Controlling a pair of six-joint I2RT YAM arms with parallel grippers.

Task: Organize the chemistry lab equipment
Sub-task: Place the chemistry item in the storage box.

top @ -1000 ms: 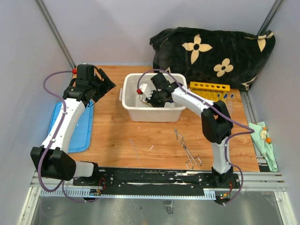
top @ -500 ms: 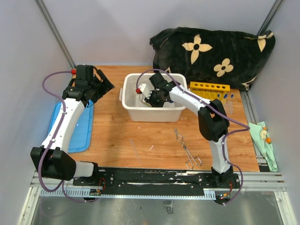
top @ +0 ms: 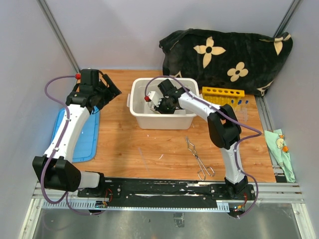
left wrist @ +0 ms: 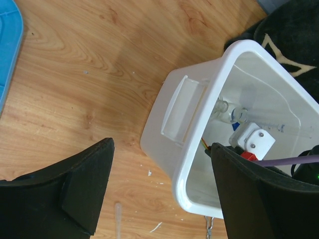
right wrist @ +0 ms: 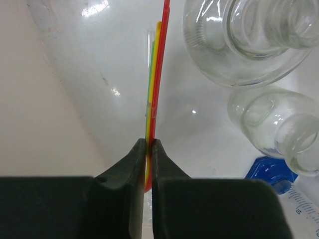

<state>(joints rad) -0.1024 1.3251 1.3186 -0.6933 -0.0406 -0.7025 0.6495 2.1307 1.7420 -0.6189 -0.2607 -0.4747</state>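
Right arm: since a second earlier its wrist had sunk slightly inside the white tub (top: pixel 164 122), the elbow shifting leftward; the left arm had not shifted.
Right gripper (right wrist: pixel 148 144): jaws pinched almost together on the thin rods (right wrist: pixel 156 74), a red, yellow and green bundle running out past the fingertips.
Thin rods: down inside the tub, close along its inner wall, just beside two small glass beakers (right wrist: pixel 241 40) and a blue cap (right wrist: pixel 269 173).
Left gripper (left wrist: pixel 162 191): spread wide, holding nothing, hanging over bare wood beside the tub's handle end.
Outside the tub: metal tongs (top: pixel 199 160) lay on the table in front; the yellow rack (top: pixel 223 93) stood to its right.
Risk: the slim bundle looked likely to fan apart or slip in so narrow a pinch. Lifted carelessly, the long free ends could catch the tub rim or knock the glassware over.
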